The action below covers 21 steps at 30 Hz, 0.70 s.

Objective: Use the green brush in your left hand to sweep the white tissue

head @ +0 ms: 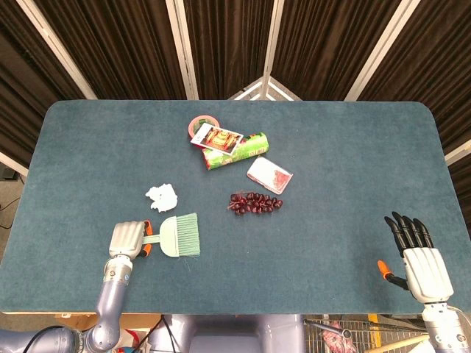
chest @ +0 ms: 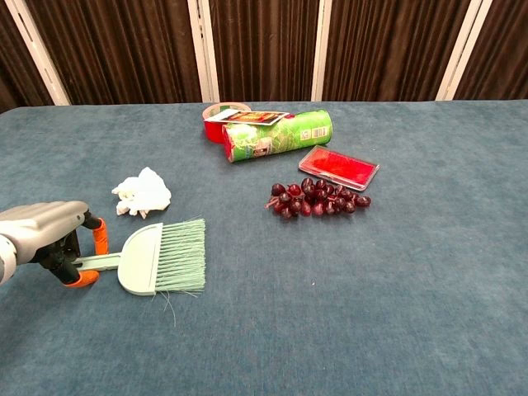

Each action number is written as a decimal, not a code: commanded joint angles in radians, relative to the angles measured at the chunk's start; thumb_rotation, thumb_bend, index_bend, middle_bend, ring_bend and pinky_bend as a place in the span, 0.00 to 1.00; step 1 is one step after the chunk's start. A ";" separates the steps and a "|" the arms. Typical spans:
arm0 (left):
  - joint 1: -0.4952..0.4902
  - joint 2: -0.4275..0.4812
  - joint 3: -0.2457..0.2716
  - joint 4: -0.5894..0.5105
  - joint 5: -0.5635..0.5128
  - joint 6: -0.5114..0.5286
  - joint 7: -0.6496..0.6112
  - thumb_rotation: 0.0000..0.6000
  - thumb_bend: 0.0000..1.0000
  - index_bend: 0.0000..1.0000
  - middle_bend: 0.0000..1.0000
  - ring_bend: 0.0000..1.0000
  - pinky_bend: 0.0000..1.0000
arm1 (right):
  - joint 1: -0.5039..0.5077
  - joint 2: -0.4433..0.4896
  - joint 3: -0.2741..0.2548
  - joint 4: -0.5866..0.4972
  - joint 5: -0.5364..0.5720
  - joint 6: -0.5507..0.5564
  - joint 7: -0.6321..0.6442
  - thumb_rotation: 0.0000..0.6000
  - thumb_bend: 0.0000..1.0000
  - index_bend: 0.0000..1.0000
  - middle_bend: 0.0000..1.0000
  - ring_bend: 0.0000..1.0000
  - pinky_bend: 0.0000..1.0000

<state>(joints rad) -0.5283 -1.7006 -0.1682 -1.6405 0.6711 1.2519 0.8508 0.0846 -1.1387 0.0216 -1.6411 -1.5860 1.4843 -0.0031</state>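
The green brush [head: 180, 234] [chest: 161, 257] lies flat on the blue table, bristles pointing right and handle pointing left. My left hand [head: 128, 239] [chest: 45, 231] is over the handle's end, with orange-tipped fingers [chest: 101, 236] above and below the handle and a gap still between them. The brush rests on the table. The white tissue [head: 162, 197] [chest: 142, 194] is crumpled just beyond the brush, up and to its left. My right hand [head: 416, 257] hovers open above the table near the table's front right edge, holding nothing.
A bunch of dark grapes [head: 255, 202] [chest: 318, 198] lies mid-table. Behind it are a green can on its side [head: 235, 151] [chest: 276, 134], a red packet [head: 269, 175] [chest: 338, 167], a red tape roll [head: 200, 123] and a card [head: 217, 137].
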 commanded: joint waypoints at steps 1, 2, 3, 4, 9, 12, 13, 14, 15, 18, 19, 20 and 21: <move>0.002 0.009 0.000 -0.005 0.011 0.004 -0.018 1.00 0.65 0.68 1.00 1.00 1.00 | 0.000 0.000 0.000 0.000 0.000 0.000 -0.001 1.00 0.32 0.00 0.00 0.00 0.00; 0.003 0.014 -0.001 -0.010 0.018 0.007 -0.024 1.00 0.66 0.70 1.00 1.00 1.00 | 0.000 0.000 0.000 0.000 0.000 0.000 -0.001 1.00 0.32 0.00 0.00 0.00 0.00; 0.004 0.023 -0.002 -0.021 0.030 0.010 -0.034 1.00 0.67 0.70 1.00 1.00 1.00 | 0.000 0.000 0.000 0.000 0.000 0.000 -0.001 1.00 0.32 0.00 0.00 0.00 0.00; 0.004 0.032 -0.003 -0.031 0.041 0.014 -0.040 1.00 0.67 0.71 1.00 1.00 1.00 | 0.000 0.000 0.000 0.000 0.000 0.001 0.000 1.00 0.32 0.00 0.00 0.00 0.00; 0.000 0.086 -0.016 -0.108 0.121 0.044 -0.065 1.00 0.68 0.73 1.00 1.00 1.00 | 0.000 -0.001 0.000 0.000 -0.001 0.001 -0.001 1.00 0.32 0.00 0.00 0.00 0.00; -0.015 0.119 -0.040 -0.172 0.152 0.063 -0.057 1.00 0.68 0.74 1.00 1.00 1.00 | 0.000 -0.001 0.000 -0.002 0.000 0.000 -0.002 1.00 0.32 0.00 0.00 0.00 0.00; -0.023 0.128 -0.049 -0.191 0.154 0.068 -0.046 1.00 0.68 0.74 1.00 1.00 1.00 | 0.000 -0.001 0.000 -0.002 0.000 0.000 -0.002 1.00 0.32 0.00 0.00 0.00 0.00; -0.029 0.133 -0.055 -0.202 0.153 0.070 -0.037 1.00 0.68 0.74 1.00 1.00 1.00 | 0.000 -0.001 0.000 -0.002 0.001 -0.001 -0.002 1.00 0.32 0.00 0.00 0.00 0.00; -0.041 0.139 -0.066 -0.213 0.150 0.072 -0.020 1.00 0.69 0.74 1.00 1.00 1.00 | 0.000 -0.001 0.000 -0.001 0.001 -0.001 -0.002 1.00 0.32 0.00 0.00 0.00 0.00; -0.078 0.144 -0.095 -0.223 0.127 0.068 0.024 1.00 0.69 0.75 1.00 1.00 1.00 | 0.001 0.000 0.001 -0.002 0.005 -0.003 0.001 1.00 0.32 0.00 0.00 0.00 0.00; -0.094 0.141 -0.108 -0.221 0.114 0.064 0.039 1.00 0.70 0.75 1.00 1.00 1.00 | 0.000 0.000 0.001 -0.001 0.007 -0.004 0.003 1.00 0.32 0.00 0.00 0.00 0.00; -0.111 0.138 -0.119 -0.215 0.100 0.059 0.054 1.00 0.70 0.75 1.00 1.00 1.00 | 0.000 0.000 0.001 -0.001 0.008 -0.005 0.004 1.00 0.32 0.00 0.00 0.00 0.00; -0.135 0.132 -0.130 -0.201 0.085 0.048 0.077 1.00 0.70 0.75 1.00 1.00 1.00 | 0.001 -0.001 0.002 -0.002 0.012 -0.007 0.007 1.00 0.32 0.00 0.00 0.00 0.00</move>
<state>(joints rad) -0.6271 -1.5647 -0.2730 -1.8533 0.7828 1.3127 0.8942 0.0852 -1.1392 0.0235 -1.6426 -1.5762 1.4789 0.0025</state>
